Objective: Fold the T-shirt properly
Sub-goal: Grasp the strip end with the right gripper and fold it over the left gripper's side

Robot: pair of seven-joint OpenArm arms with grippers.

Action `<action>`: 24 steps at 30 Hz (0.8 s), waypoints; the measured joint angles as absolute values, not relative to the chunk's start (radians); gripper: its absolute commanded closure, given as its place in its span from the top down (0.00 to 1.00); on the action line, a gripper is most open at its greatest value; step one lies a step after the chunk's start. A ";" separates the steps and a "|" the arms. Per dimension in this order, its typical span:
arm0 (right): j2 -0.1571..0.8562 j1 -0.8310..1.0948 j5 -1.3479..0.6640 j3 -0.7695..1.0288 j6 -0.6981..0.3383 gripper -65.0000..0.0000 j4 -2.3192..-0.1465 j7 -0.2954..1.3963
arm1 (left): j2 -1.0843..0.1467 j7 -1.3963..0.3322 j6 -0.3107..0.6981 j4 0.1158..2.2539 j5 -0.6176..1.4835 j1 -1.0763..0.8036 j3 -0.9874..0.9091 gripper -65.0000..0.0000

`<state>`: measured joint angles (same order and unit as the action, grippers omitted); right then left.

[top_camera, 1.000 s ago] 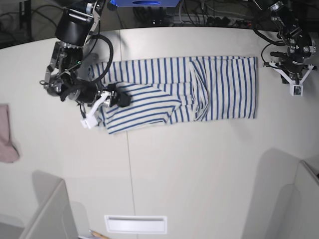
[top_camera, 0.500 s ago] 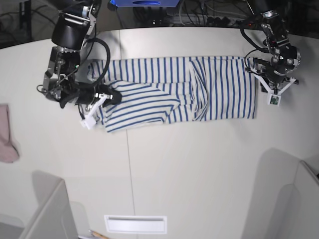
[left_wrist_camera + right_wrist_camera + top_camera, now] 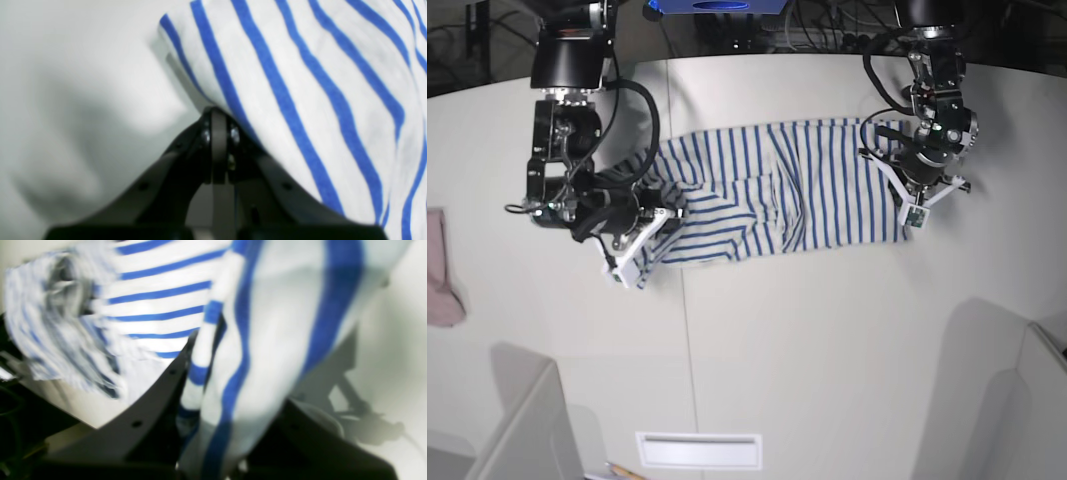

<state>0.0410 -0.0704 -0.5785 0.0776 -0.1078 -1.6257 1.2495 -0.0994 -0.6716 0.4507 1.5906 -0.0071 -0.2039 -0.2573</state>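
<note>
Pale counter (image 3: pixel 827 350) with a seam running down it, cables piled along the back edge. The T-shirt (image 3: pixel 777 190) is stretched across the far middle of the counter, rumpled and bunched between both arms. The left claw (image 3: pixel 218 116) is pressed together, and the striped edge drapes right over its tips. The right claw (image 3: pixel 200 380) is clamped on a fold of the shirt at the other end, cloth hanging between its fingers. A pinkish cloth (image 3: pixel 441 275) sits well apart at the counter's edge.
</note>
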 measured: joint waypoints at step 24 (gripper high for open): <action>-0.110 0.009 -0.575 -0.324 0.012 0.00 -1.937 1.208 | -0.136 -0.712 0.470 1.650 -0.006 -0.239 -0.221 0.00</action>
<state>-0.1101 0.0086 -0.5747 -0.3241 0.0116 -1.9373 1.2083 -0.1360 -0.7124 0.4702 1.6505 -0.0055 -0.2386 -0.2214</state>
